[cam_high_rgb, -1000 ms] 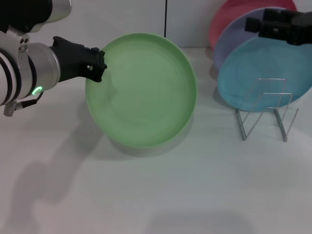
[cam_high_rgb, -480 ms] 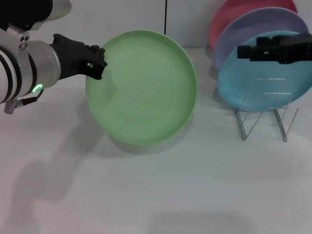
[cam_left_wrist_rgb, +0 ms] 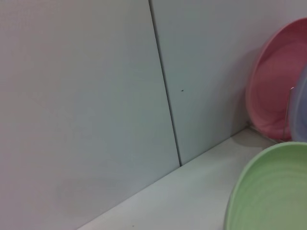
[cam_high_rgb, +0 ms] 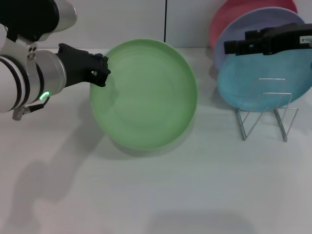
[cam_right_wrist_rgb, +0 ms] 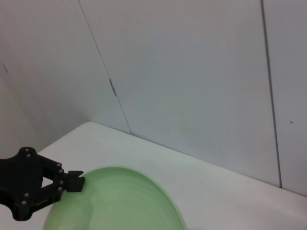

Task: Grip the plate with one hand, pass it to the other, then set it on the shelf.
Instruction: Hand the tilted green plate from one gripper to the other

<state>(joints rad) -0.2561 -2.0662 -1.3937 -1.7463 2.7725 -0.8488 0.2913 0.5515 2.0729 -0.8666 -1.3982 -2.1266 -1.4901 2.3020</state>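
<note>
The fingers of the left gripper (cam_high_rgb: pixel 100 73) are pinched on the rim of the green plate (cam_high_rgb: pixel 146 95), at the plate's edge on the robot's left; the right wrist view shows the same grasp, with the black fingers (cam_right_wrist_rgb: pixel 72 182) closed over the rim. From this grasp the plate stands out toward the robot's right, lifted and tilted above the white table (cam_high_rgb: pixel 161 195), with its face turned to the head camera, so its free edge is the one far from the left gripper. The right gripper (cam_high_rgb: pixel 234 47) hangs beyond that free edge, apart from it and a little higher, in front of the lavender plate (cam_high_rgb: pixel 273 19) and the light blue plate (cam_high_rgb: pixel 273 78); its fingers are spread. The hand-over, in my judgement, depends on this gap: the free rim points to the right gripper, which is the nearer one to it. The wire shelf (cam_high_rgb: pixel 267 109) stands on the table further from the plate, below the right gripper.
</note>
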